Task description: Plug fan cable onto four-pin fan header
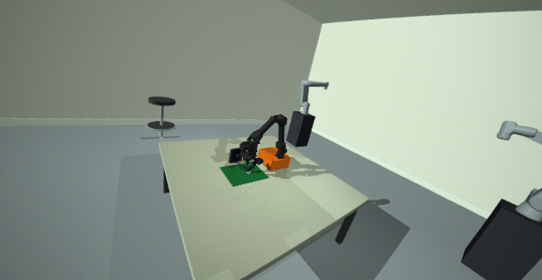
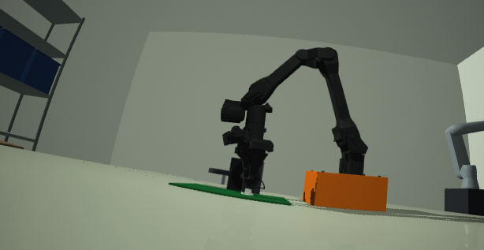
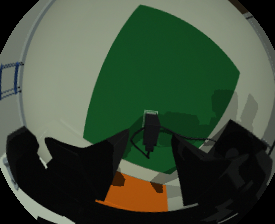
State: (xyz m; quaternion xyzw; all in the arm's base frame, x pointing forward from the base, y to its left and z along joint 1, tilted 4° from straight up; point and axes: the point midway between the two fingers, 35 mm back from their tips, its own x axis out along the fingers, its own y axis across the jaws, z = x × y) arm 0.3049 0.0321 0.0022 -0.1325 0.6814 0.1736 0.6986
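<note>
The green board [image 1: 236,179] [image 2: 197,188] [image 3: 158,60] lies flat. The small pale header [image 2: 247,192] [image 3: 151,111] is near its middle. The black plug [image 3: 150,131] stands at the header, its body covering most of it in the wrist view; how deep it sits cannot be told. My gripper [image 1: 250,169] [image 2: 250,191] [image 3: 150,135] is open, low over the board, with one finger on each side of the plug and a visible gap to each. The thin dark cable [image 3: 190,138] loops from the plug towards the black fan [image 1: 234,155] [image 2: 235,174] [image 3: 240,145].
The orange block [image 1: 274,159] [image 2: 347,192] [image 3: 138,195] under the arm's base stands beside the board. The fan stands upright by the board's edge, close to the gripper. All of this is on the pale table [image 1: 229,235] [image 2: 118,210]. A stool and other arms stand farther off.
</note>
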